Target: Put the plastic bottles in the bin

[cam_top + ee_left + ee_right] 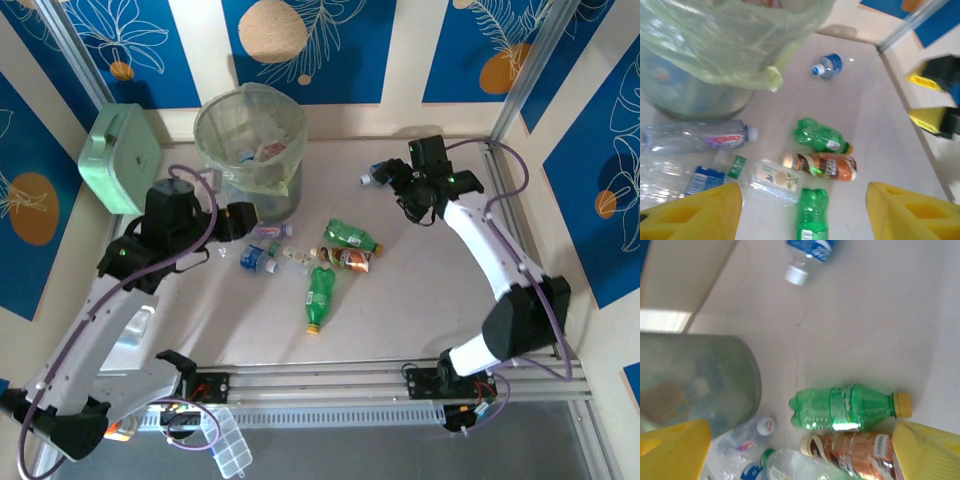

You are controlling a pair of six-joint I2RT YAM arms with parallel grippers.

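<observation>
The bin (285,178) with its pale-green liner stands at the back left and holds some bottles. Several plastic bottles lie on the table in front of it: two green ones (352,236) (320,297), a brown-labelled one (345,259) and clear ones (258,257). A blue-labelled bottle (378,177) lies apart, further back. My left gripper (240,220) hovers open beside the bin's base, and below it lie clear bottles (765,177). My right gripper (403,190) is open just right of the blue-labelled bottle (807,252), above the yellow-capped green bottle (847,407).
A mint-green rectangular box (120,155) leans at the back left, beside the bin. Metal frame posts (520,90) and patterned walls close in the table at the back and right. A rail (330,385) runs along the near edge.
</observation>
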